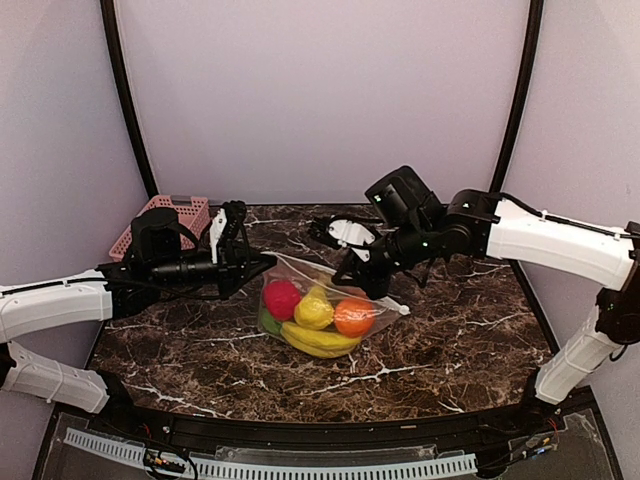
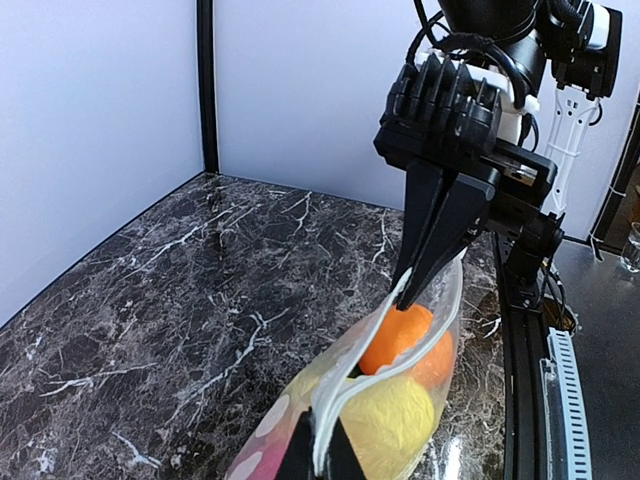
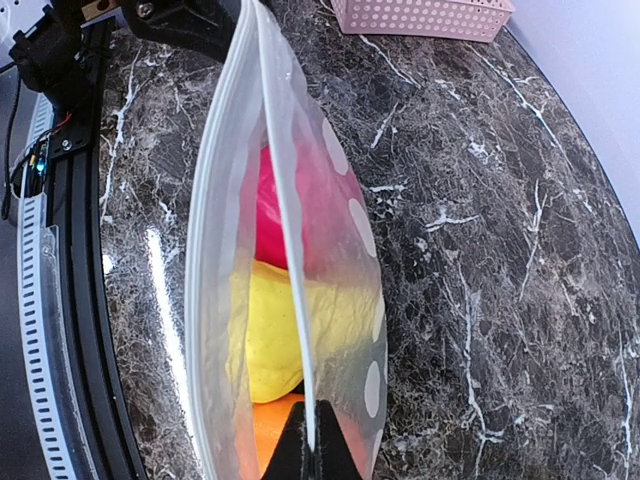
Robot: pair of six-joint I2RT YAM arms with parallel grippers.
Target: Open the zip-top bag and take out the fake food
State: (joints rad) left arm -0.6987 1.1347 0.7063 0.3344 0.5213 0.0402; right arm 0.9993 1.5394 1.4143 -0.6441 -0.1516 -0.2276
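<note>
The zip-top bag (image 1: 300,272) hangs between both grippers over the marble table, its bottom hanging clear of the top. Inside it are a magenta-red ball (image 1: 281,298), a yellow piece (image 1: 314,310), an orange ball (image 1: 353,317), a banana (image 1: 320,340) and a green bit (image 1: 268,322). My left gripper (image 1: 262,262) is shut on the bag's rim at its left end (image 2: 320,455). My right gripper (image 1: 352,280) is shut on one lip of the rim, short of the other end (image 3: 312,450). The two lips (image 3: 285,200) stand apart in the middle, with fruit (image 3: 268,330) showing in the gap.
The pink slotted basket (image 1: 195,210) stands at the back left, behind my left arm; it also shows in the right wrist view (image 3: 420,15). Curved black frame posts and pale walls enclose the table. The black front rail (image 3: 60,250) runs along the near edge.
</note>
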